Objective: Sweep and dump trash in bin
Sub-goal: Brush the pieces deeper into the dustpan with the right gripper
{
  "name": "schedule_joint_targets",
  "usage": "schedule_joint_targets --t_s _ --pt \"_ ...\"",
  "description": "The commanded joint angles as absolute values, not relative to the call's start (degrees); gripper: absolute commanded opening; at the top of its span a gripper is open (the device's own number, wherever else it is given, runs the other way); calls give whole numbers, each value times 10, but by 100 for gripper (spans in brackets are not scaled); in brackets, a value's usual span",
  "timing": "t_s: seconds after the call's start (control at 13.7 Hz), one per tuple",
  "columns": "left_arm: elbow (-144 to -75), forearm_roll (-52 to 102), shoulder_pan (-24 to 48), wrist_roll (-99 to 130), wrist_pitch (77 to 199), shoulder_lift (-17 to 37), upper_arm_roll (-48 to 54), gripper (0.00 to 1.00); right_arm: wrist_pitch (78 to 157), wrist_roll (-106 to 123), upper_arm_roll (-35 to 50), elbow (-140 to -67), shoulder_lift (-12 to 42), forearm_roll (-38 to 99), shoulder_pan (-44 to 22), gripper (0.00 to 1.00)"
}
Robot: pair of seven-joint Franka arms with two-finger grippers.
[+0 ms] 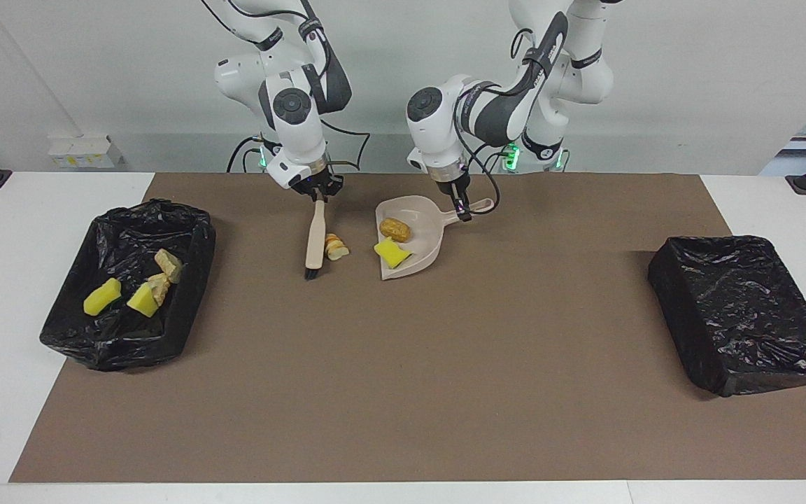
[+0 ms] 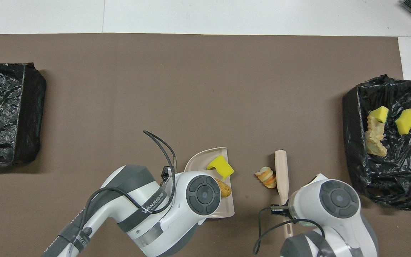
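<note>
You face both robots from a high camera across the bench (image 1: 403,392), far enough back to take in its whole brown mat (image 1: 445,364). Your second camera sits high above the robots' end, looking steeply down and forward. Both views share the mat, turned half around between them.
</note>
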State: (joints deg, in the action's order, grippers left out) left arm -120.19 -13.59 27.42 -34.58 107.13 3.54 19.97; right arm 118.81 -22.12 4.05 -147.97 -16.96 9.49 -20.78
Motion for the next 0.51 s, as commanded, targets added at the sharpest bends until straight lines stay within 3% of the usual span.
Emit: schedule_joint_targets --t_s 0.0,0.44 --pt "-1229 -130 274 -341 1067 13 194 0 1188 -198 41 -1452 -150 154 -228 0" --pt "-1232 -130 263 -345 1075 14 194 0 1172 -12 41 -1441 -149 394 -243 0"
